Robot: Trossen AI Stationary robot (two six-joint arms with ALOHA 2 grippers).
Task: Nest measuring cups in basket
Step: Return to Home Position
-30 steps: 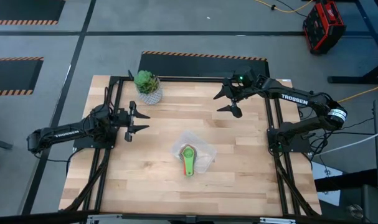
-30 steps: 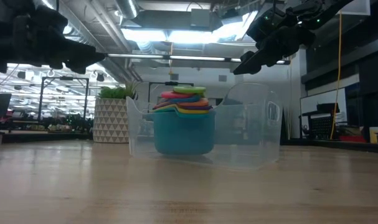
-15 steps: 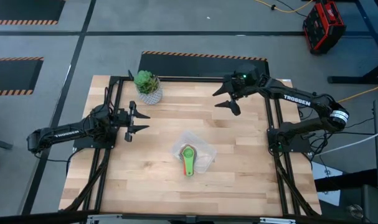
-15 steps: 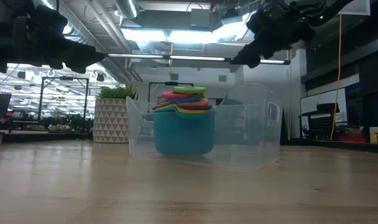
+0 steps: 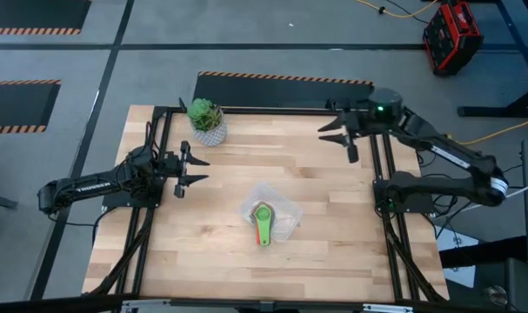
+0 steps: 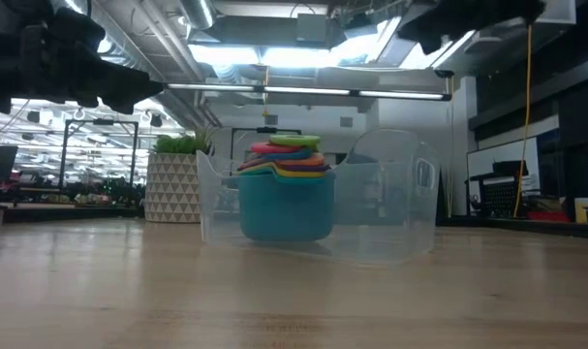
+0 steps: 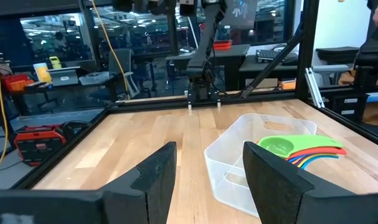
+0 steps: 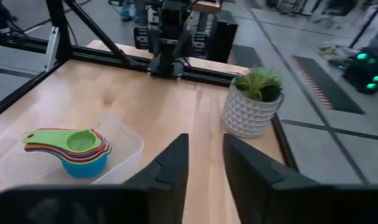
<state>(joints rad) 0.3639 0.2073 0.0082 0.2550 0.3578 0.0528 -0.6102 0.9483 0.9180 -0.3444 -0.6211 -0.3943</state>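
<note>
The measuring cups (image 5: 263, 223) stand nested in one stack inside the clear basket (image 5: 286, 223) at the table's middle. The big light blue cup (image 6: 286, 206) is at the bottom on the basket's floor and the green one (image 8: 76, 141) on top. Their handles point toward the near edge. My left gripper (image 5: 197, 169) hovers open above the table's left part, pointing at the basket (image 7: 235, 146). My right gripper (image 5: 337, 141) hangs high over the far right corner, its fingers (image 8: 174, 163) a little apart with nothing between them.
A potted green plant (image 5: 207, 120) in a white patterned pot stands at the far left of the table. Black frame rails run along the table's left, right and far edges. Bare wood lies around the basket.
My right gripper has drawn back from the far middle toward the table's right edge and gone up, turning about as it went; in the low view it has risen to the picture's top edge. The cups and the basket have not moved.
</note>
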